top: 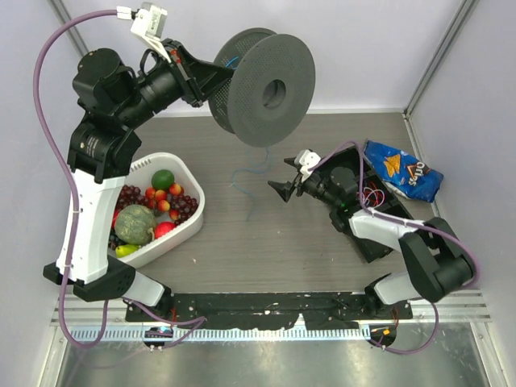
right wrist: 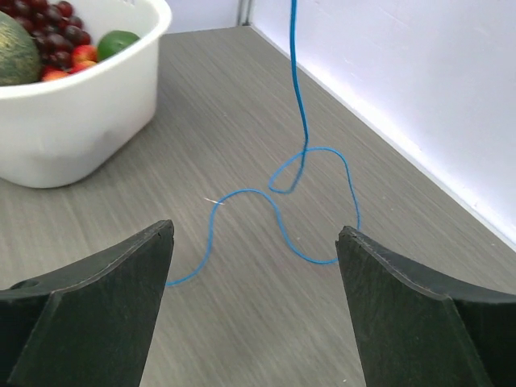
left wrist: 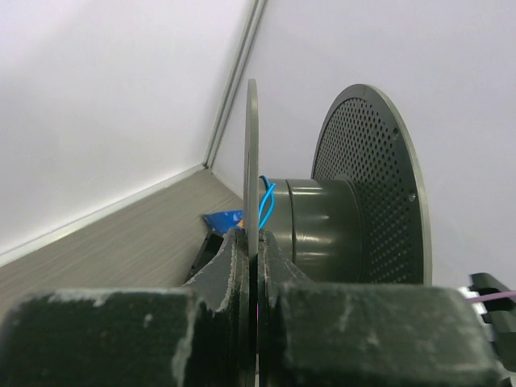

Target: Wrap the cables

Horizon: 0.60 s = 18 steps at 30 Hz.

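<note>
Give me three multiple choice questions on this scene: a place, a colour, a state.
1. Where does the cable's loose end lie? A on the table before the right gripper; B across the left arm's base; C over the chip bag.
2. What colour is the fruit tub? A red; B white; C black.
3. The left gripper is: A open; B shut on a fruit; C shut on the spool's flange.
1 A, the blue squiggle shows between its open fingers; 2 B, its wall is white; 3 C, both fingers pinch the thin disc.
</note>
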{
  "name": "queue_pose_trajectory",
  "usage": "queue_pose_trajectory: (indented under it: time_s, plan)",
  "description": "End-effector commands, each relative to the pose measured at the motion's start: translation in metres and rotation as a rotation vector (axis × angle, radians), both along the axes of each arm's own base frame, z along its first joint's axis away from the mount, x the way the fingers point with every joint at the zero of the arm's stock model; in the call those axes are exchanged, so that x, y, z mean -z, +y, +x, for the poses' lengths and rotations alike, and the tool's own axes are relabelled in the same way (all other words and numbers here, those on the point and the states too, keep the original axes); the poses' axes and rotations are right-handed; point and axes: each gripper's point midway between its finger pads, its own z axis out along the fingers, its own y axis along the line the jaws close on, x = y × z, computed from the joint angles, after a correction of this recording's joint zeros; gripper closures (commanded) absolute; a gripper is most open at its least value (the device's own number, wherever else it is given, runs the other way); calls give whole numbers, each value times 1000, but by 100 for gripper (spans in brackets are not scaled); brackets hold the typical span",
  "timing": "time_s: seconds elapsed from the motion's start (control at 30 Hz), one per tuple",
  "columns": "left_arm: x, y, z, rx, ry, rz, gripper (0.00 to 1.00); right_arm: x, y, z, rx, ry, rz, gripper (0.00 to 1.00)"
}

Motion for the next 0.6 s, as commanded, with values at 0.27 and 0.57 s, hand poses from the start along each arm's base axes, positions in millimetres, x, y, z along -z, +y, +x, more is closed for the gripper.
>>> queue_pose_trajectory:
  time_s: [0.27,0.57]
  plan:
    - [-73,12,-47,68,-190,-162,100,-36,14,55,84,-279,111,20]
    - [-73,12,-45,66,-175,-181,100,-41,24,52,27,-316,160,55]
